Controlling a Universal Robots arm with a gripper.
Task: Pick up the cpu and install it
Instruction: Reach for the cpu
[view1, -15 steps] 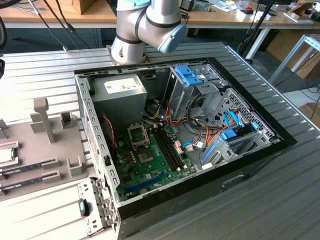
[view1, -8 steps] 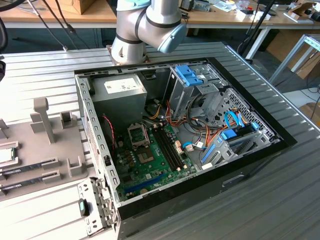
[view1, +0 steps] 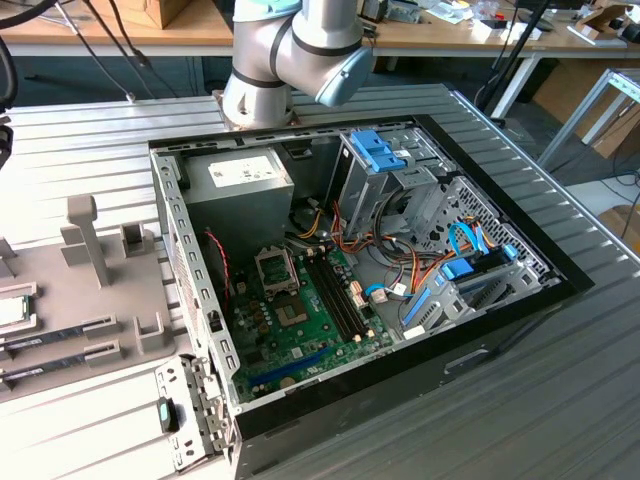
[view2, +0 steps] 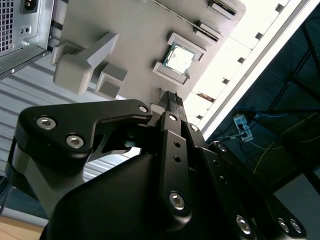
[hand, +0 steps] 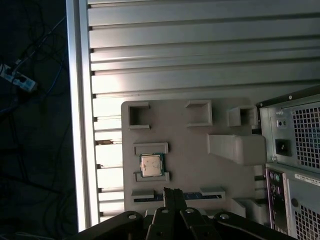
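The cpu (hand: 151, 165) is a small square chip with a silver top and a thin green rim. It lies flat between two low brackets on a grey holder tray (hand: 190, 150), and it also shows in the second wrist view (view2: 180, 58). My gripper (hand: 172, 192) hangs above the tray, a short way off the cpu and not touching it. Its two black fingers (view2: 172, 102) are shut together with nothing between them. In the exterior view the cpu (view1: 12, 310) sits at the left edge, and the motherboard's socket frame (view1: 277, 268) lies inside the open computer case (view1: 480, 330).
Long memory sticks (view1: 60, 332) lie in tray slots near the cpu. A tall grey post (view1: 85, 240) rises from the tray. The case holds a grey power supply box (view1: 240, 185), drive cages and cables. The table edge (hand: 80, 125) runs just beyond the tray.
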